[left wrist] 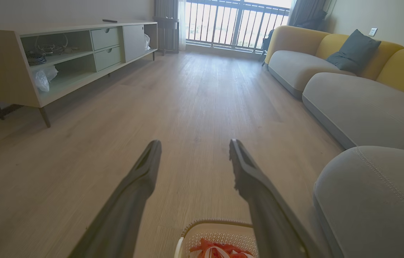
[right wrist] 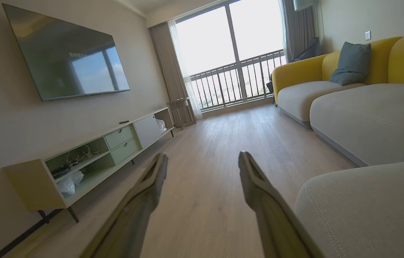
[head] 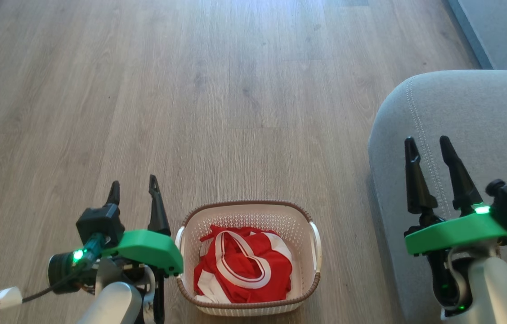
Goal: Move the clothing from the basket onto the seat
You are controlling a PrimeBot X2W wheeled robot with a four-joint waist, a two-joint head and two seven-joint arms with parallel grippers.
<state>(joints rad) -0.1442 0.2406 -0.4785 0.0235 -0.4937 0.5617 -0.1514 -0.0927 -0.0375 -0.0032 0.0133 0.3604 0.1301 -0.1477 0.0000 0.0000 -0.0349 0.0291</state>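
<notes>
Head view: the clothing (head: 242, 265) lies bunched in the basket (head: 253, 220) at bottom centre of the frame, on the wooden floor (head: 235, 90); the seat (head: 473, 112) takes up the right side, near the basket. The left end effector (head: 134, 181) hovers at lower left, just beside the basket, fingers spread and empty; the right end effector (head: 427, 139), seen against the seat at lower right, is likewise spread and holds nothing. The red fabric looks light, soft and limp, likely to drape and trail; a pinch on a raised fold near the heap's middle seems best, lifted high enough to clear the basket's edge.
</notes>
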